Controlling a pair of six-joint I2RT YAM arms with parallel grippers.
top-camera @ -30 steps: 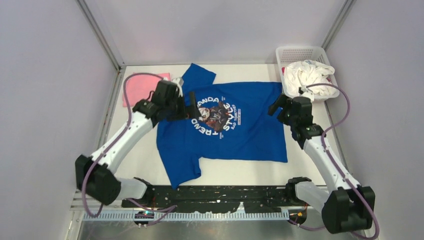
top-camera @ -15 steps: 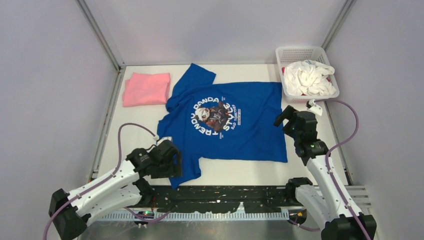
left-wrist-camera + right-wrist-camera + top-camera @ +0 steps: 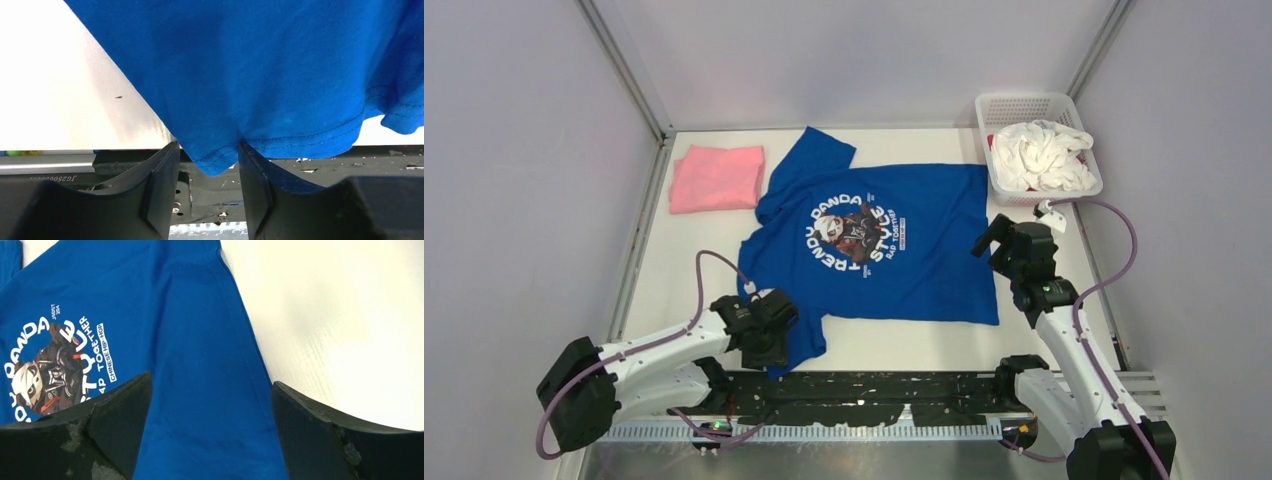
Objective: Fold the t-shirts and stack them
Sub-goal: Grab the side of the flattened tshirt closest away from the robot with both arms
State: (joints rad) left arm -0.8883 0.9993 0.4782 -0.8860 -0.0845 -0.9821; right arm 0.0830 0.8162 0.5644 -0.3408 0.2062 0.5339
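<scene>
Left gripper [image 3: 207,147] part-open astride blue t-shirt [image 3: 250,75] sleeve; right gripper [image 3: 211,381] agape, empty. Folded: pink t-shirt [image 3: 717,178]; blue pending.

White table [image 3: 904,346], pale grey walls [image 3: 854,50]

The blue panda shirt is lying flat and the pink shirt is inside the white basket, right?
Not quite. The blue panda shirt is lying flat, but the pink shirt sits folded on the table, outside the white basket. The top view shows it.
</scene>
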